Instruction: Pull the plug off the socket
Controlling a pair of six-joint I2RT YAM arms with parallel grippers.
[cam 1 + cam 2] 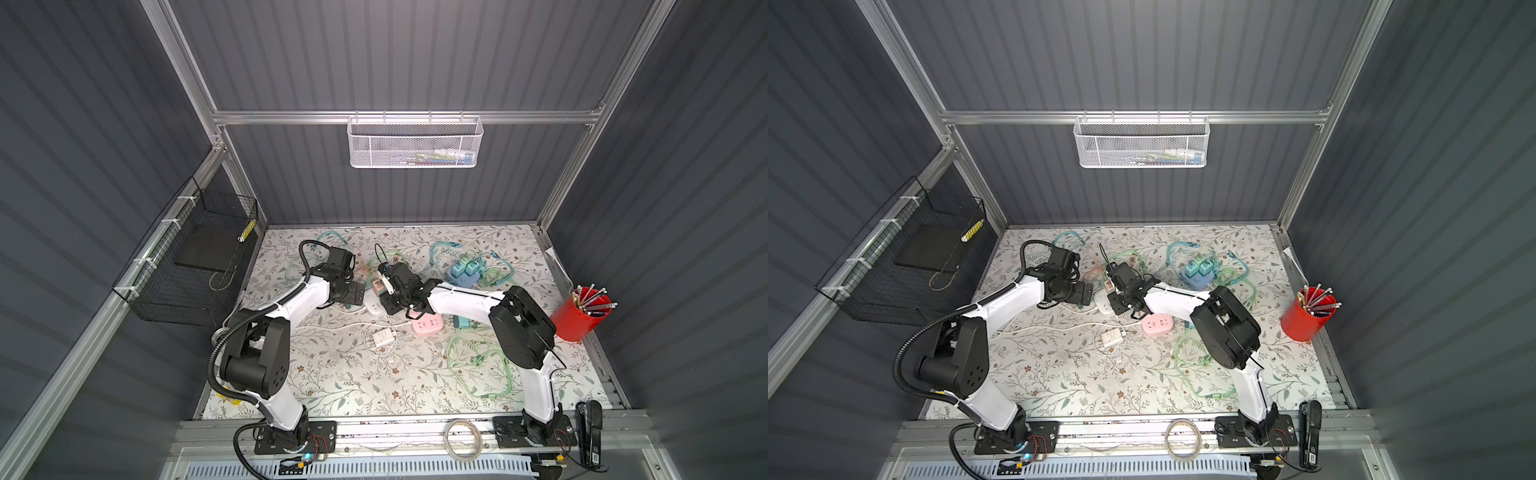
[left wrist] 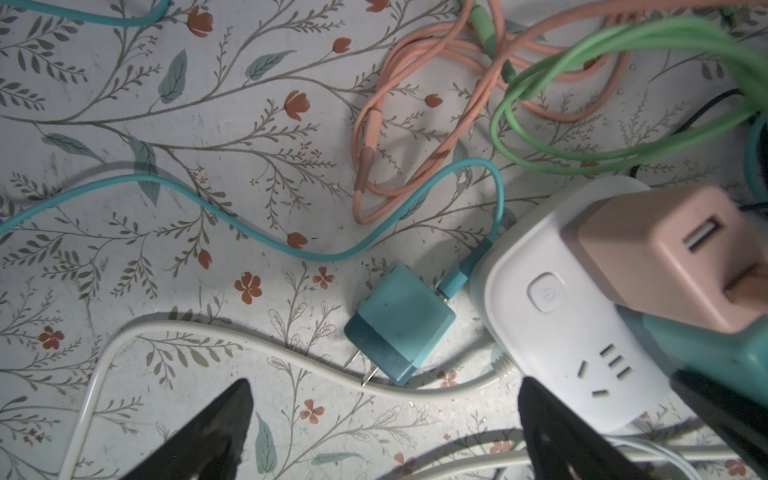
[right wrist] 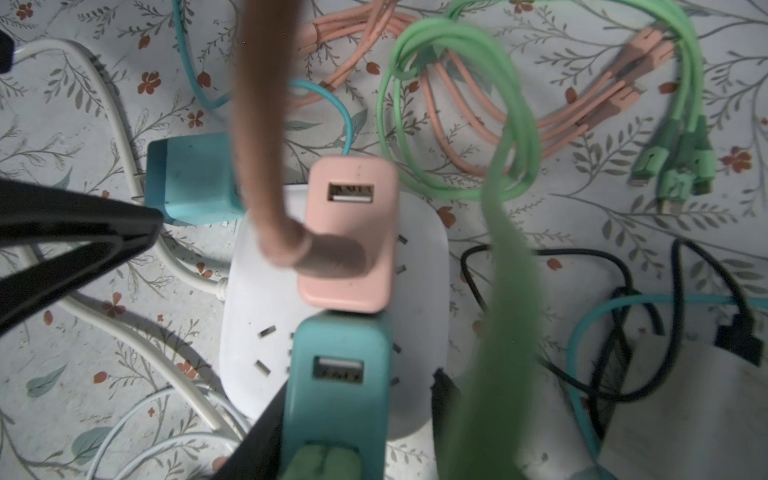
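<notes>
White socket (image 1: 373, 308) sits near the middle of the desk (image 1: 332, 374), between the two arms. Pink plug (image 3: 374, 232) and teal plug (image 3: 336, 415) are both seated in its top. Right claw (image 3: 360, 380) straddles the teal plug, partly spread: one finger touches it, and I see a gap at the other. Left claw (image 2: 382, 434) is spread wide just left of the socket, pinching nothing.

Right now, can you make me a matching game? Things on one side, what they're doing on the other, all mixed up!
Things:
1. pink charger
2. loose teal charger
3. red cup
4. left gripper

What they're doing:
A. full of pens
B. open, holding nothing
C. plugged into the white socket
D. lying flat, prongs bare

Pairs: 1-C, 2-D, 3-A, 4-B.
</notes>
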